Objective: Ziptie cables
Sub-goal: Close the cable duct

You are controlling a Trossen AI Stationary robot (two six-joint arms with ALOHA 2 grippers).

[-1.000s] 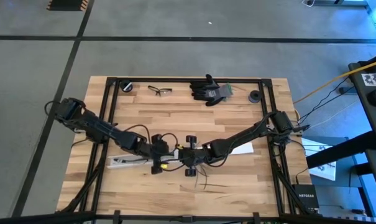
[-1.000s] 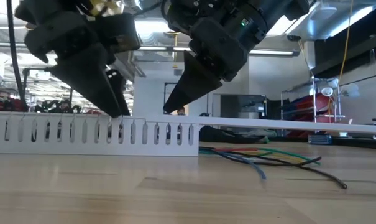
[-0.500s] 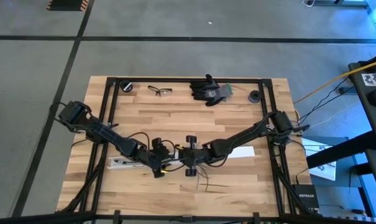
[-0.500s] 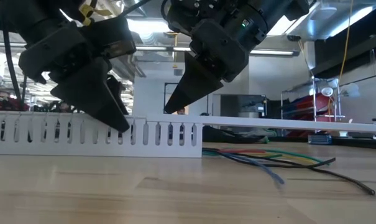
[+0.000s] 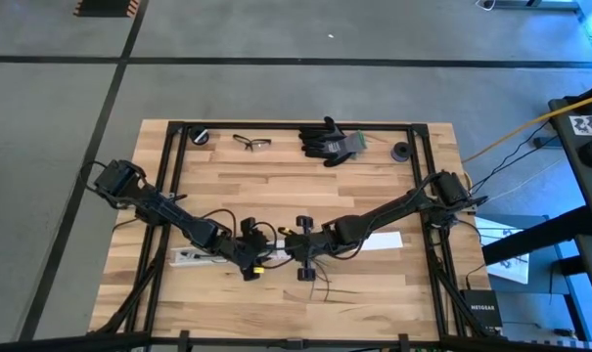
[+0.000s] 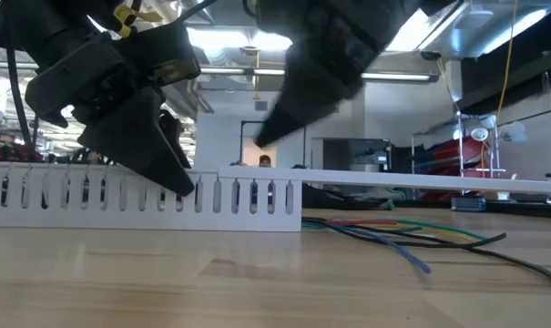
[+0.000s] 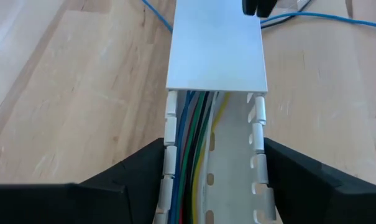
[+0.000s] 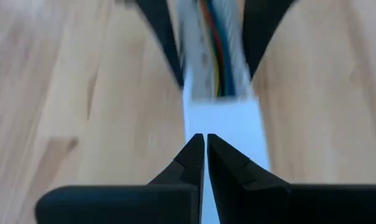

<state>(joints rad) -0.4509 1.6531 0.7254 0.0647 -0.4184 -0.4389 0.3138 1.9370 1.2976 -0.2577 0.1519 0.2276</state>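
Because the work sat at the lower centre of the high view, both arms reached inward there, and the lines run from the fingers outward.

Left gripper [image 7: 212, 171]: its fingers stood apart, one on each outer side of the slotted duct [image 7: 215, 180] at the bottom of the left wrist view, clamped on it; a judgement is that they gripped the walls to steady or slide the channel.

Right gripper [image 8: 204, 158]: its fingers were pressed together to a point, low in the right wrist view, directly over the flat white cover [image 8: 222, 134]; they held nothing, and the closed tip probably served as a pusher on the lid.

Duct and cover: the cover [image 7: 215, 46] capped the far stretch of the channel, while the near stretch lay uncovered.

The cables [image 7: 197, 149]: coloured wires ran lengthwise inside the open channel, nearer one wall, and passed under the cover; in the low view their loose ends [image 6: 393, 239] splayed out on the table [image 6: 257, 282] at lower right, past the duct's end.

Task state: no ziptie was visible in any view, so the tying seemed not yet done.

Back of table: gloves [image 5: 330, 142] and glasses [image 5: 251, 143] lay in the upper middle of the high view, well apart from the work.
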